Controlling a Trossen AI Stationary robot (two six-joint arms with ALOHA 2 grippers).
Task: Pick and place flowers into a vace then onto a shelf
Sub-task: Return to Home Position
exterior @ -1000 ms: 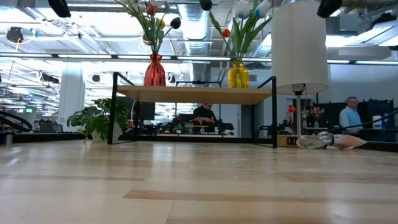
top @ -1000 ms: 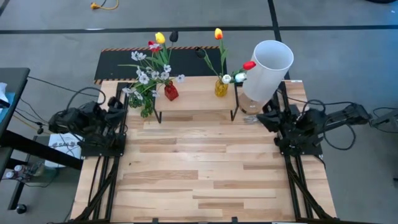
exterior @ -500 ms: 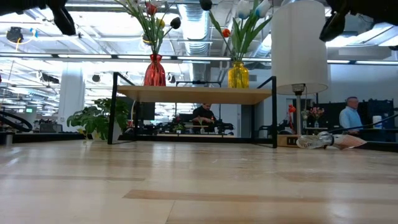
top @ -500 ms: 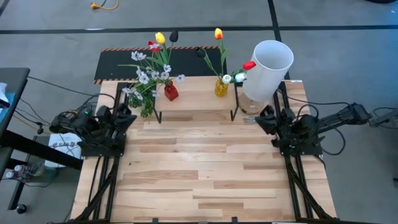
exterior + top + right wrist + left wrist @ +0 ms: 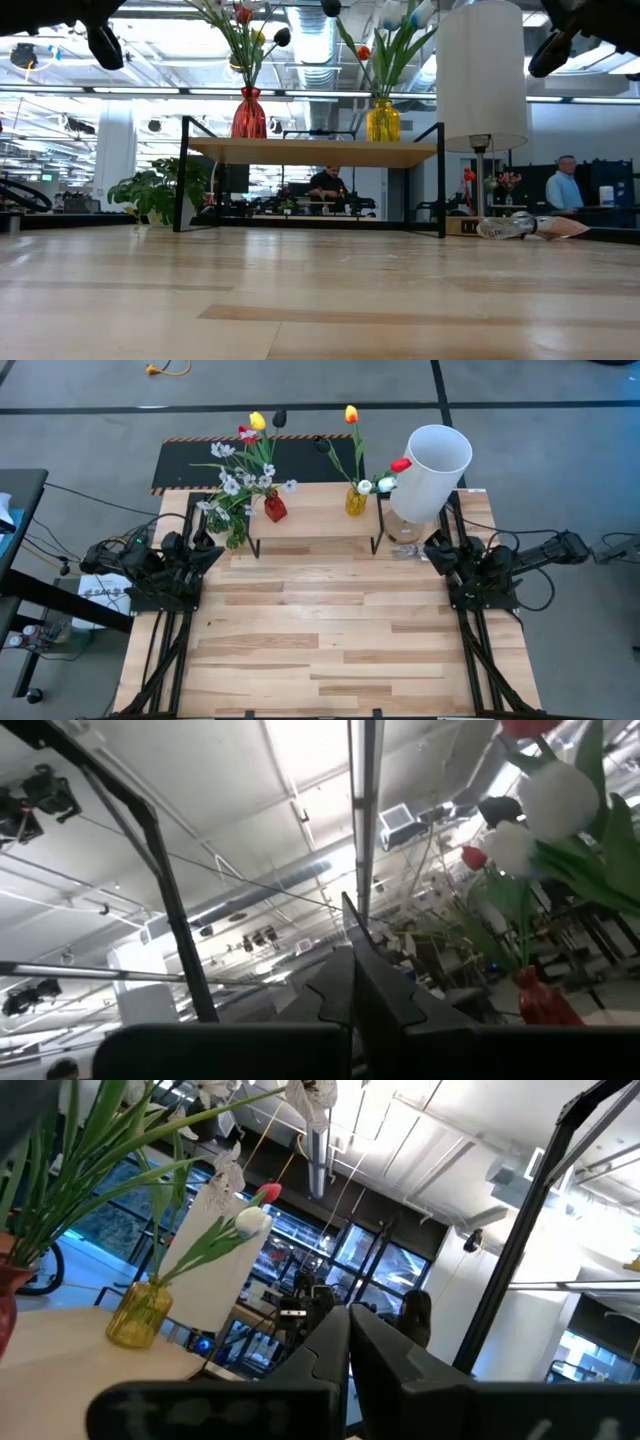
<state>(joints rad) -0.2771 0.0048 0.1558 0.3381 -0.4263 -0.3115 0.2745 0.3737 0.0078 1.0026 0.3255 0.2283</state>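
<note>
Slatted wooden table (image 5: 320, 640) fills centre frame. Light-wood shelf (image 5: 315, 525) on black legs stands at its upper centre edge, carrying a red vase (image 5: 274, 508) toward the left end and a yellow vase (image 5: 356, 501) toward the right. White-shaded lamp (image 5: 432, 465) stands on the table's upper right corner, just beside the shelf.

You have a white-shaded lamp (image 5: 437, 460) at the wooden tabletop's (image 5: 320, 630) far right corner, with what looks like a crumpled wrapper (image 5: 520, 227) at its base. A leafy green potted plant stands beyond the table at left. In the room beyond, one person (image 5: 328, 185) sits and another (image 5: 565, 186) stands.
</note>
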